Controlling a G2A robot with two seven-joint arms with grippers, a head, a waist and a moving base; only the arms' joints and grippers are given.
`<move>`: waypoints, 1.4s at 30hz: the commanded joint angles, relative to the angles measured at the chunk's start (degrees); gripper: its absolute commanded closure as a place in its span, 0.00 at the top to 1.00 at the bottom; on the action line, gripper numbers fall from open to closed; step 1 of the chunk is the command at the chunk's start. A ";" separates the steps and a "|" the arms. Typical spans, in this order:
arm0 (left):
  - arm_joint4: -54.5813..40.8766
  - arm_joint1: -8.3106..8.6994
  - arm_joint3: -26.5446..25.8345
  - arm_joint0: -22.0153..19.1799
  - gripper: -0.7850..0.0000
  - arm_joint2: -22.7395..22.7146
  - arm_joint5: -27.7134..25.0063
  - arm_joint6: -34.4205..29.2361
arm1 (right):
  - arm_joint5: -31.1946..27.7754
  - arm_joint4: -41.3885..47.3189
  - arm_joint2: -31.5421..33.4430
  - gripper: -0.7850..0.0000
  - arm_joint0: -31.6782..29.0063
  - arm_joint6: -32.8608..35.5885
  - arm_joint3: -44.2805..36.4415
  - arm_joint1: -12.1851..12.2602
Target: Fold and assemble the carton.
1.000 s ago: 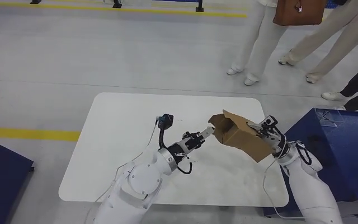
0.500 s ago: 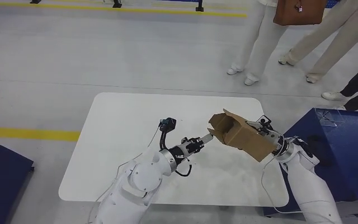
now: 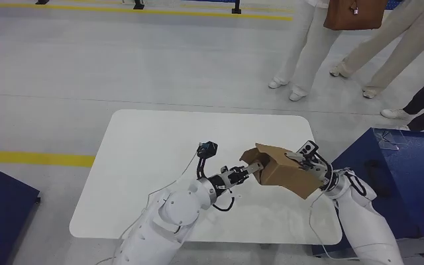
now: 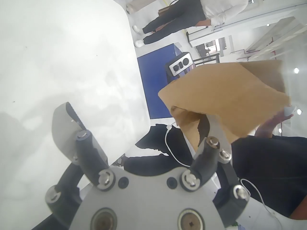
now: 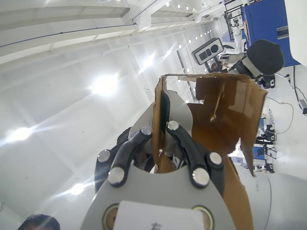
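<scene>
Carton clamped in right pincer, left pincer spread.

A white table with rounded corners stands on a grey floor.

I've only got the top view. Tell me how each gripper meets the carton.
Observer: In the right wrist view the right gripper is shut on one wall of the carton, one finger inside and one outside.
Operator: Give me the left one.
Observer: The left wrist view shows the left gripper open. One fingertip is hidden behind a carton flap and the other is free above the table.
Operator: Report the carton's far end.
Observer: From the right wrist it is not closed. The room shows through past a flap.
</scene>
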 commanded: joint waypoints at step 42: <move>2.14 -0.48 -1.76 0.36 1.00 1.77 2.26 4.26 | -7.67 -7.10 0.10 0.00 -3.06 -2.64 -3.58 0.57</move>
